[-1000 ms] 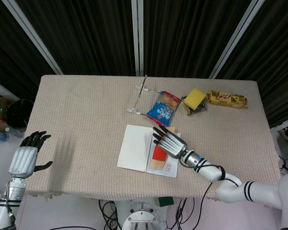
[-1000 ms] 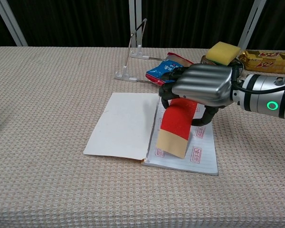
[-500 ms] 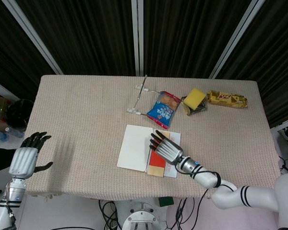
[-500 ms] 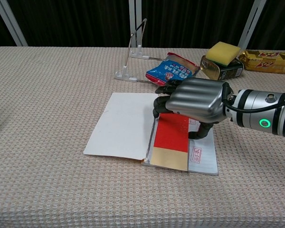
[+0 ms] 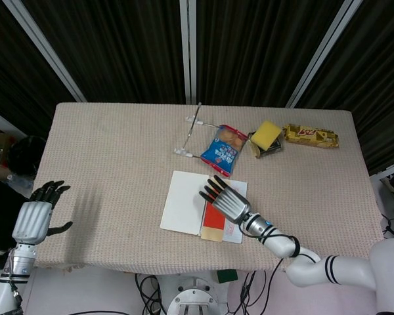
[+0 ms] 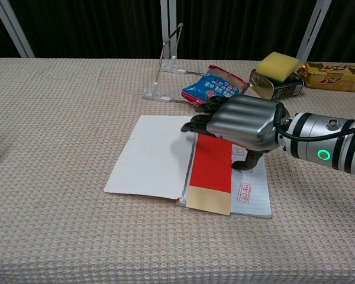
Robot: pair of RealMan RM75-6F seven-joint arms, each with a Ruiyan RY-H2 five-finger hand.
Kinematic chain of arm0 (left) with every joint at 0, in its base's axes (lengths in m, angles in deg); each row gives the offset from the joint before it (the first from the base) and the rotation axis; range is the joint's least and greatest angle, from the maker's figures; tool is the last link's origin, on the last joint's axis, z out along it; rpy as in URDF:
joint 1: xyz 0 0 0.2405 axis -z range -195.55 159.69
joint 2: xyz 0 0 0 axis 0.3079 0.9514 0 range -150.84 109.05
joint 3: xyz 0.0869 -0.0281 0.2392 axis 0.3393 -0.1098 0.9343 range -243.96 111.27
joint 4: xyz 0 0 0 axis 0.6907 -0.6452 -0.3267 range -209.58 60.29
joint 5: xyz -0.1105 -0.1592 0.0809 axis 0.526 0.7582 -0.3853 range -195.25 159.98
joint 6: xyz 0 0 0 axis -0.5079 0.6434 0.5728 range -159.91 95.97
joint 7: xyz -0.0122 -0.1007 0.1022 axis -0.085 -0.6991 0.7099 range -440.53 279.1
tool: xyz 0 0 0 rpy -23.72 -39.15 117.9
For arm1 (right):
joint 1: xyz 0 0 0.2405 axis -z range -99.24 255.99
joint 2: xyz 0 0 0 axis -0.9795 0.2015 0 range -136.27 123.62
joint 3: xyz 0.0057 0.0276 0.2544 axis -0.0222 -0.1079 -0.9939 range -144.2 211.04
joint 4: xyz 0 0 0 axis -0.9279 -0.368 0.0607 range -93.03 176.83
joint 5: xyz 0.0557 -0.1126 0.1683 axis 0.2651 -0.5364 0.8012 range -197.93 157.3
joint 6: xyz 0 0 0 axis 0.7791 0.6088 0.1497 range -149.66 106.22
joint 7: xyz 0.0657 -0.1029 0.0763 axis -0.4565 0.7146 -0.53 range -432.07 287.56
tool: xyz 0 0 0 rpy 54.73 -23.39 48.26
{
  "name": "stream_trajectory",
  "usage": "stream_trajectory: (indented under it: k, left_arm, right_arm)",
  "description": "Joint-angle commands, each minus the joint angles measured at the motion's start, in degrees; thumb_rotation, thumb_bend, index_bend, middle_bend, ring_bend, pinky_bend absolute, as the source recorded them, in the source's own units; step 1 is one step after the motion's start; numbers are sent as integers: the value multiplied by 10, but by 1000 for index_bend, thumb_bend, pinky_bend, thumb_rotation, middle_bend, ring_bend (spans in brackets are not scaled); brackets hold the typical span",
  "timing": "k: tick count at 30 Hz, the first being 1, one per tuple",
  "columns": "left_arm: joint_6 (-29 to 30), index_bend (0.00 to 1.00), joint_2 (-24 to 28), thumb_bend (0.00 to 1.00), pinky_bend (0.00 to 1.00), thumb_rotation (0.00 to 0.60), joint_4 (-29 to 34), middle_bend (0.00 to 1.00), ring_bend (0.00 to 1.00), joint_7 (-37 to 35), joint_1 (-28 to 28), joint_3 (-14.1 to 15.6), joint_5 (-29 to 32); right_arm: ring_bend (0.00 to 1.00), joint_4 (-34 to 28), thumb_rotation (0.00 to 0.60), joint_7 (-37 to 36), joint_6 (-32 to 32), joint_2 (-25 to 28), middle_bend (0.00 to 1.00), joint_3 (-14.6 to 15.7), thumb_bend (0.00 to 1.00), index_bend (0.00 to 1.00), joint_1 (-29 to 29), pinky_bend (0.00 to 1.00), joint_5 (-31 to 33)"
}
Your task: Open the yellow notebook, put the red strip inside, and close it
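The notebook (image 6: 151, 157) lies open near the table's front middle, its blank white left leaf (image 5: 184, 210) facing up. The red strip (image 6: 212, 174), with a tan near end, lies flat on the lined right page along the spine; it also shows in the head view (image 5: 215, 220). My right hand (image 6: 242, 121) hovers over the strip's far end, fingers stretched out towards the spine and apart, thumb pointing down at the page. It holds nothing. The head view shows that hand (image 5: 224, 199) too. My left hand (image 5: 34, 216) hangs open off the table's front left corner.
Behind the notebook are a wire stand (image 6: 165, 59), a blue snack packet (image 6: 216, 86), a yellow sponge (image 6: 278, 64) on a tin, and a gold chocolate bar pack (image 6: 334, 74) at the far right. The table's front edge runs just below the notebook.
A second ago the right hand held the strip tilted above the page. The strip now lies flat on the right page, and the hand's fingers have spread off it. Left hand unchanged.
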Motion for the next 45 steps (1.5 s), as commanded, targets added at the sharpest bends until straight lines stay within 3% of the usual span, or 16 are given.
stream_trajectory:
  k: [1, 8, 12, 15, 17, 31, 45]
  left_arm:
    - [1, 188, 0, 53, 201, 600, 0, 128, 105, 0, 0, 0, 0]
    - [3, 188, 1, 54, 201, 600, 1, 128, 105, 0, -3, 1, 1]
    - [3, 188, 1, 53, 201, 600, 4, 128, 106, 3, -2, 1, -1]
    - [3, 188, 1, 53, 201, 600, 6, 128, 106, 6, -3, 2, -1]
    - [3, 188, 1, 53, 201, 600, 6, 128, 106, 6, -4, 2, 0]
    - [6, 188, 0, 53, 201, 600, 0, 128, 106, -1, -10, 4, 1]
    - [5, 188, -3, 53, 201, 600, -7, 128, 106, -6, -11, 3, 2]
  right_arm:
    - [0, -8, 600, -8, -8, 6, 67, 0, 223, 62, 2, 36, -8]
    - [0, -83, 600, -66, -17, 64, 73, 20, 243, 61, 7, 3, -61]
    - [0, -100, 600, -118, -12, 63, 70, 33, 211, 60, 3, 0, -102]
    - [0, -97, 600, -138, -7, 46, 65, 39, 55, 60, -1, 0, -123]
    - [0, -88, 600, -148, -9, 31, 57, 40, 3, 60, -2, 0, -133]
    - [0, -25, 600, -165, 13, -35, 33, 22, 0, 60, -20, 0, -140]
    - [0, -17, 600, -184, 2, -39, 34, 19, 0, 60, -25, 0, -156]
